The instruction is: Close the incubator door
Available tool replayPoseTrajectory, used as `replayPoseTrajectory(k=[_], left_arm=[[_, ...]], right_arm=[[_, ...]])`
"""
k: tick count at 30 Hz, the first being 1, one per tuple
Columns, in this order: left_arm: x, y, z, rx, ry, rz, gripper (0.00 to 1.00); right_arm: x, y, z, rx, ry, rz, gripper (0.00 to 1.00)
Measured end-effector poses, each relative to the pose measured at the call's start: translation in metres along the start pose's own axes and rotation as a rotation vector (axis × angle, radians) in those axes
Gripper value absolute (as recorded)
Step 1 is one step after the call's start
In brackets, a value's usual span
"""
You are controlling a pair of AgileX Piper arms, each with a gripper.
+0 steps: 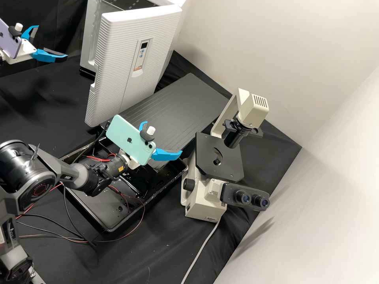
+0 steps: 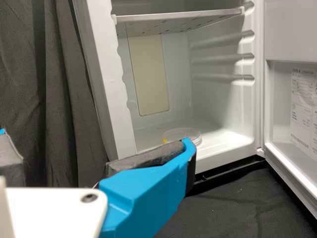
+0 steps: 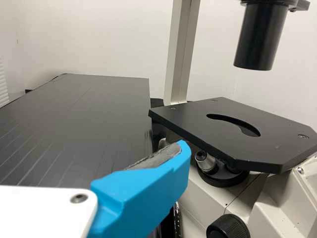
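The white box-shaped incubator [image 1: 91, 47] stands at the rear of the black-draped counter [image 1: 158, 256], its white ribbed door [image 1: 152, 83], fitted with a small display panel, swung wide open. The left claw [image 1: 52, 42], white with two bright blue fingers, is released, its fingers spread apart; in the left wrist view it lies in front of the open chamber. Within, a white perforated shelf [image 2: 178, 22] spans the upper part, and a clear, shallow round dish [image 2: 182, 133] rests on the chamber floor. The right claw [image 1: 162, 138], of like construction, is likewise released, its fingers parted, well apart from the incubator and near a cream-and-black microscope [image 1: 203, 201]. A mint-green phone [image 1: 124, 136] is mounted on the right arm, a lilac phone [image 1: 8, 39] on the left. Between incubator and microscope lies a dark grey grooved panel [image 1: 189, 102], beside a black rectangular tray [image 1: 122, 224].
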Motion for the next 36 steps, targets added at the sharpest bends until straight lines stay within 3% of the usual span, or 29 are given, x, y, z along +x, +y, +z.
replayPoseTrajectory(k=[24, 25, 36], left_arm=[[0.0, 0.0, 0.0, 0.0, 0.0, 0.0, 1.0], [0.0, 0.0, 0.0, 0.0, 0.0, 0.0, 1.0], [0.0, 0.0, 0.0, 0.0, 0.0, 0.0, 1.0]], right_arm=[[0.005, 0.003, -0.009, 0.0, 0.031, 0.013, 1.0], [0.006, 0.003, -0.01, 0.0, 0.038, 0.018, 0.0], [0.016, 0.017, -0.021, 0.016, 0.091, 0.106, 0.0]])
